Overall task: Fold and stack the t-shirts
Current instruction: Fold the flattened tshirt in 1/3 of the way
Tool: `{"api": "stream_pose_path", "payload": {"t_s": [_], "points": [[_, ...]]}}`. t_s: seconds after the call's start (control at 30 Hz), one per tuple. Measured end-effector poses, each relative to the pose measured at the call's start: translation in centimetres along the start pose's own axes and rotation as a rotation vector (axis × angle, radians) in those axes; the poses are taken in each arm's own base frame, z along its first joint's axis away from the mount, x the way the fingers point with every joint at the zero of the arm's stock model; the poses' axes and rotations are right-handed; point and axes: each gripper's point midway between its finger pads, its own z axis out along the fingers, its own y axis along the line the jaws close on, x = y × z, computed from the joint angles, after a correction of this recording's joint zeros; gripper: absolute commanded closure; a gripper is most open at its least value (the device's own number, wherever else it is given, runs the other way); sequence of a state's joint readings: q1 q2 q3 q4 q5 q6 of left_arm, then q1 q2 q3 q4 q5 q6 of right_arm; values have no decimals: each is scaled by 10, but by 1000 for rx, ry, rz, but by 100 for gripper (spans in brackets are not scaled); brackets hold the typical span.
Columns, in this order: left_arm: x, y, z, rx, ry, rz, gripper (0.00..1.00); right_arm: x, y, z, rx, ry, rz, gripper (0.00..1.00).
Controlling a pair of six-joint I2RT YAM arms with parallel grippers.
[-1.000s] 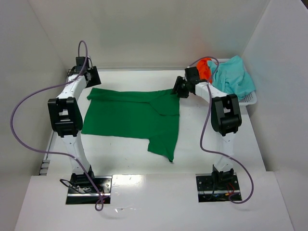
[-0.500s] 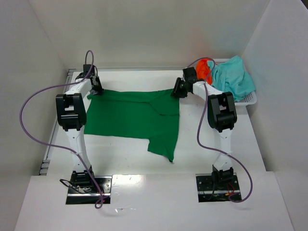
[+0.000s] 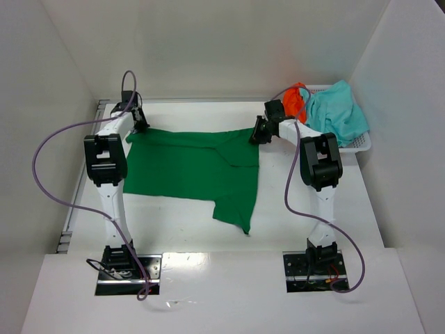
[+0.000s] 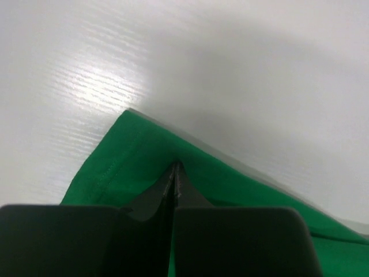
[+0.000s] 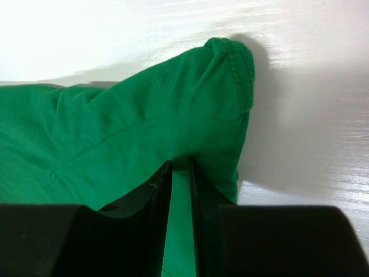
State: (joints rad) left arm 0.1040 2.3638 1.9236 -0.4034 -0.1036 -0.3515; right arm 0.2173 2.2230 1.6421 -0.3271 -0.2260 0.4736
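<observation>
- While the green shirt [image 3: 191,170] lies spread on the desk [image 3: 174,223], the other two shirts sit in the white mesh basket [image 3: 361,145] at the far right edge.
- The teal shirt [image 3: 337,111] fills most of the basket, crumpled and heaped above the rim, with cloth spilling over the right side.
- The orange shirt [image 3: 297,101] is bunched at the left end of the basket, right against the teal shirt.
- The green shirt is outside the basket, mostly flat between the two arms. A flap on its right side reaches toward the near edge of the desk.
- The left hand [image 3: 139,125] is at the far left corner of the green shirt. Its fingers are pressed tight together, pinching the cloth just inside that corner.
- The right hand [image 3: 257,136] is at the far right corner of the same shirt, just left of the basket. Its fingers stand close together with a strip of green cloth caught between them, and the hemmed corner curls up just beyond the fingertips.
</observation>
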Motion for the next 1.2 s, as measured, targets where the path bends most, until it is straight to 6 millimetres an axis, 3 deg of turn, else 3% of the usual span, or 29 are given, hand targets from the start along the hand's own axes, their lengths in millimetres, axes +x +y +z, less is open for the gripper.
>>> {"api": "stream_pose_path", "payload": {"t_s": [0.17, 0.27, 0.43, 0.77, 1.0, 1.2], "points": [[-9, 2, 5, -1, -20, -28, 93, 0, -1, 0, 2, 1, 0, 82], [-12, 4, 8, -4, -28, -38, 100, 1, -1, 0, 3, 2, 1, 88], [-18, 4, 13, -16, -45, -55, 100, 1, -3, 1, 11, 1, 2, 95], [-38, 12, 24, -28, -89, -98, 100, -2, -3, 5, 13, 4, 3, 96], [-38, 14, 26, -21, -87, -102, 100, -30, 0, 22, 25, -10, 9, 96], [-37, 13, 27, -7, -97, -104, 100, -67, -17, 31, 76, -48, 23, 97]]}}
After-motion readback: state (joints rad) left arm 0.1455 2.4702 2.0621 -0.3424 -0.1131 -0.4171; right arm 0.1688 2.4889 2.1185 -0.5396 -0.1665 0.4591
